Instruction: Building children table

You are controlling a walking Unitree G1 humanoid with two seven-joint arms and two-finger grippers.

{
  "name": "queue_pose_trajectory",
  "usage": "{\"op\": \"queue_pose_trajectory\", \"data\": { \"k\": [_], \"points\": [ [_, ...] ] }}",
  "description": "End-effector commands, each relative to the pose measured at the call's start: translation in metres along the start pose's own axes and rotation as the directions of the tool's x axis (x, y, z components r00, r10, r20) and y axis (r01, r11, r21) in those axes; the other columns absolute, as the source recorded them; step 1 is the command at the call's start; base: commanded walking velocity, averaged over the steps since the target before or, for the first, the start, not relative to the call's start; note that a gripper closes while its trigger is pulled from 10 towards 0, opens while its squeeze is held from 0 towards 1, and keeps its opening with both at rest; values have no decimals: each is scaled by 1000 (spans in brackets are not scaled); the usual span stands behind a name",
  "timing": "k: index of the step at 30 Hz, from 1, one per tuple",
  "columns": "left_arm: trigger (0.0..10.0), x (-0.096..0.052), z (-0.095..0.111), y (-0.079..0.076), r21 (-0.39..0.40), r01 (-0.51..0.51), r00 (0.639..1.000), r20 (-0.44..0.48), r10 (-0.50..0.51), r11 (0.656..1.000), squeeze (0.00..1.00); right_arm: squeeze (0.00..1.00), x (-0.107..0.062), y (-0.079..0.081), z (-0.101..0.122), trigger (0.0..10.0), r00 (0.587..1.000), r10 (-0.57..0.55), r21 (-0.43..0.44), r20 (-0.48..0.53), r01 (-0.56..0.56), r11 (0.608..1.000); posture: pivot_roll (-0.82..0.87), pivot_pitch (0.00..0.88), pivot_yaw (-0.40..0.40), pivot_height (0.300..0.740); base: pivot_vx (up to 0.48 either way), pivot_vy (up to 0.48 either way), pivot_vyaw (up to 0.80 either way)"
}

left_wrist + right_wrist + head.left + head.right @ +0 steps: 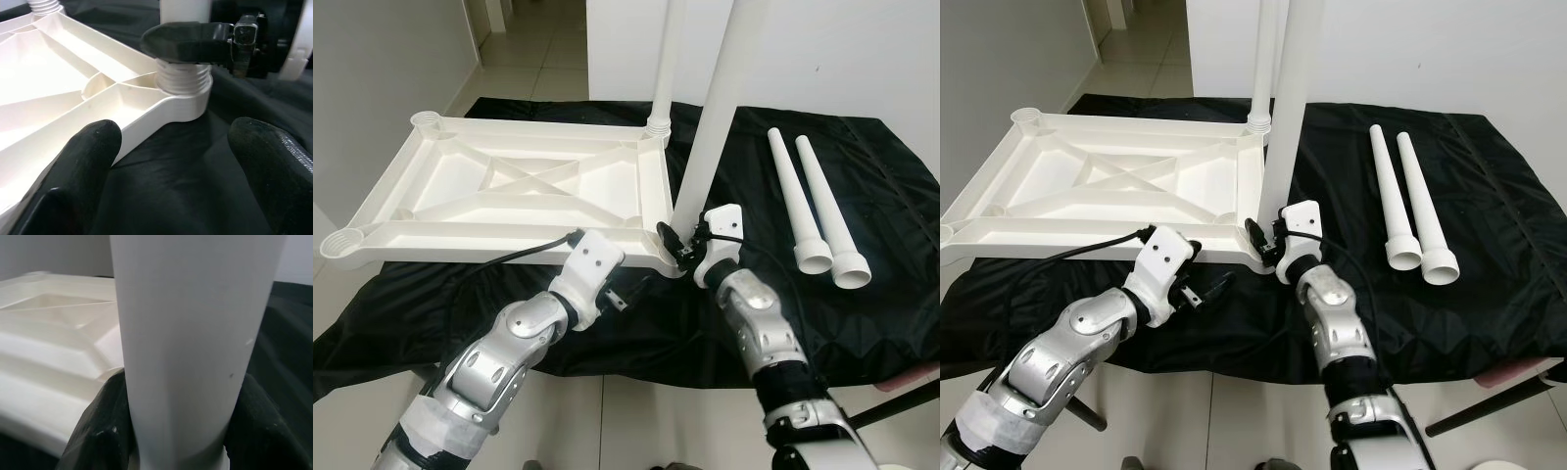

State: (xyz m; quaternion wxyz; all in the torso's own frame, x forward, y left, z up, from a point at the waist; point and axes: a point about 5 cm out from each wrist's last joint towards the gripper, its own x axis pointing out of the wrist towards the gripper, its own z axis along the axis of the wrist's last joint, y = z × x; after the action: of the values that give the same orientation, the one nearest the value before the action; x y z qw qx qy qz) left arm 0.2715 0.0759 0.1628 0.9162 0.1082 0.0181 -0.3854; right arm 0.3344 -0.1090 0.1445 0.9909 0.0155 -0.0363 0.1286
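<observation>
Right wrist view: your right gripper [677,245] is clenched round the near leg [710,127] at its threaded corner socket [183,81] of the upturned tabletop [509,186], left gripper [628,299] released just beside; risk: cross-threading if you turn it tilted.

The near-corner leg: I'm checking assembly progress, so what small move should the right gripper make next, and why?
Probably keep twisting the leg into its threaded socket. The right gripper is shut around the leg's base at the tabletop corner, and thread rings show above the socket collar, so it may not be fully seated. The left gripper hovers open beside that corner.
</observation>
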Motion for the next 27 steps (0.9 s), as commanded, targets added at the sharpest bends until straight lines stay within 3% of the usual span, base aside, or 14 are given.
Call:
{"op": "queue_pose_trajectory", "data": {
  "k": [1,7,11,12,13,23,24,25,26,27],
  "points": [
    [10000,-2,-3,7,6,-27,1000,-6,27,1000,0,0,-10,5,-25,10000,980,-134,77,-149,146,986,-19,93,-9,740,0,0,0],
    [10000,-2,-1,7,23,-22,1000,5,22,999,0,0,-12,24,-17,10000,984,-129,106,-123,143,984,-27,83,-8,740,0,0,0],
    [10000,-1,0,6,36,-9,1000,12,9,999,0,0,-14,21,-13,10000,987,-130,98,-96,139,985,-29,78,-9,740,0,0,0],
    [10000,0,0,5,39,-3,1000,12,3,999,0,573,-15,18,-11,10000,987,-137,101,-83,145,984,-30,76,-9,740,0,0,0],
    [10000,0,0,4,38,3,1000,14,-3,999,0,1000,-15,16,-9,10000,990,-125,108,-69,132,985,-31,76,-8,740,0,0,0],
    [10000,-3,3,-2,49,46,998,36,-48,998,0,1000,-16,5,4,10000,997,-66,72,-28,68,995,-26,71,-8,740,0,0,0],
    [10000,-4,2,-3,48,51,998,35,-52,998,0,808,-15,3,4,10000,999,-29,61,-32,31,998,-25,71,-8,740,0,0,0],
    [10000,-4,2,-4,45,59,998,32,-61,997,0,0,-15,0,3,10000,999,21,42,-39,-19,999,-25,70,-7,740,0,0,0],
    [10000,-4,2,-4,45,59,998,32,-61,997,0,0,-15,0,3,10000,999,21,42,-39,-19,999,-25,70,-7,740,0,0,0],
    [10000,-5,3,-4,45,64,997,32,-65,997,0,0,-15,-2,3,10000,995,92,10,-43,-92,996,-25,70,-7,740,0,0,0]
  ]
}}
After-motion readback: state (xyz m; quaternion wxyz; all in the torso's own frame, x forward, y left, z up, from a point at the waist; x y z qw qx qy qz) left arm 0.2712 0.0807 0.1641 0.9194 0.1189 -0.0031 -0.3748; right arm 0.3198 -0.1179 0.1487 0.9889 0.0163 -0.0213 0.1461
